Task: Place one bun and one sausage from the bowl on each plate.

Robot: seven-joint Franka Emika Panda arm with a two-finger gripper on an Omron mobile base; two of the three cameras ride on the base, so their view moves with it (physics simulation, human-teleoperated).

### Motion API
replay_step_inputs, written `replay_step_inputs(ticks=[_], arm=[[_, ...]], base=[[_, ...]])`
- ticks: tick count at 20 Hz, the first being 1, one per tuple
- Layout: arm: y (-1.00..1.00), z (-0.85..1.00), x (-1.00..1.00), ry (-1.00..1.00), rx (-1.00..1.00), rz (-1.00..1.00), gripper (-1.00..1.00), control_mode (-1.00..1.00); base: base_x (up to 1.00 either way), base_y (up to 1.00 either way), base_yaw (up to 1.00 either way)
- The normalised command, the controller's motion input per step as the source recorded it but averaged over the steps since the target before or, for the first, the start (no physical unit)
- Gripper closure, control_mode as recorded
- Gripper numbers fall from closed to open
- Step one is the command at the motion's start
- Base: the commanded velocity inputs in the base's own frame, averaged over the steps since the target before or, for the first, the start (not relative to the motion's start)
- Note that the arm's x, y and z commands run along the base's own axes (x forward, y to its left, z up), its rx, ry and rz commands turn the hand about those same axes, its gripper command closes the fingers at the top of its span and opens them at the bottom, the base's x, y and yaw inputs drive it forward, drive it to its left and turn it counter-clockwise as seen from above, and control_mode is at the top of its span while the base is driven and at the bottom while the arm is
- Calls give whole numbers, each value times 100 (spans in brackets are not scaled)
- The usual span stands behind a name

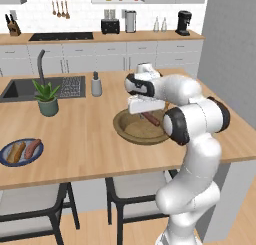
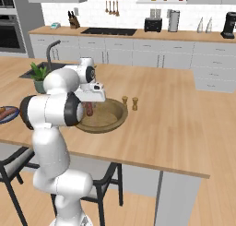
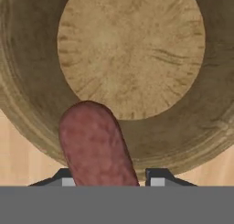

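In the hand view, a reddish-brown sausage point(image 3: 97, 145) is sitting between the two dark finger tips of the gripper point(image 3: 112, 178), which are pinching it at six o'clock. The sausage is stretching up toward eleven o'clock, over the sloping inner wall of the wooden bowl point(image 3: 27, 81). The bowl's paler flat floor is lying at twelve o'clock.

In the left base view, the white arm is bending over the wooden counter point(image 1: 90, 134), and the sausage point(image 1: 151, 119) is hanging above the bowl point(image 1: 125, 126) at the picture's centre. A blue plate point(image 1: 4, 159) is sitting at eight o'clock, well apart from the bowl, carrying a bun point(image 1: 16, 152) and a second sausage point(image 1: 33, 148) side by side. A potted plant point(image 1: 47, 96) is standing at ten o'clock, with a grey bottle point(image 1: 96, 84) and the sink point(image 1: 20, 89) farther back.

In the right base view, two small shakers point(image 2: 129, 103) are standing just beyond the bowl's rim.
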Motion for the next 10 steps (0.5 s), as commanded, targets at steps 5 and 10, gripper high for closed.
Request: replay_step_inputs(ticks=[5,10], arm=[[-22,100,-99,0,1,-2,100,-100],[-24,92,-100,-3,0,-3,100,-100]], base=[[0,0,0],[0,0,0]])
